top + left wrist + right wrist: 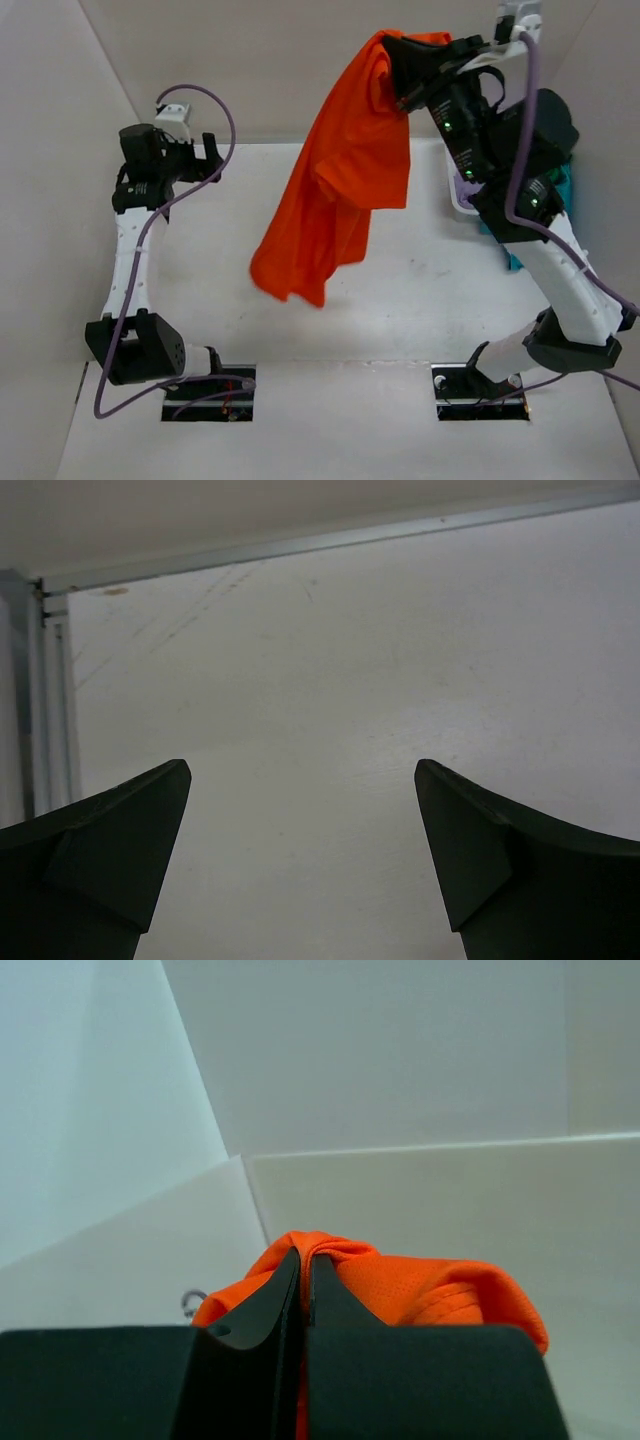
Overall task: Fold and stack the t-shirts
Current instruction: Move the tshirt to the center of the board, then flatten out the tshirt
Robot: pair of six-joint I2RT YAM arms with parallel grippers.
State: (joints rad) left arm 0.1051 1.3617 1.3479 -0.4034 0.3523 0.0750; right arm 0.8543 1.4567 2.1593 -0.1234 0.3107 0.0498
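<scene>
Holding: right claw (403, 78) is pinched tight on a fold of the orange shirt (340, 190), high over the back of the counter (200, 300). I judge the height is there to let the cloth drop free and open out.
Orange shirt: hangs from that 1 pinch in a long twisted drape toward the middle. Whether its lowest tip touches the counter I cannot tell.
Grip point: the right wrist view shows bunched cloth between the closed fingers. Which part of the shirt it is I cannot tell.
Left claw (212, 150): spread wide, holding nothing, at the back left, well apart from the shirt. It is probably placed to take a 2nd hold.
Basket (458, 200): at the right, mostly hidden by the right arm. A teal shirt (515, 262) shows beside it.
Stage: early, with 1 shirt out and nothing folded or stacked in view.
Next: laying it flat likely calls for 2 holds, since 1 pinch leaves it twisted.
</scene>
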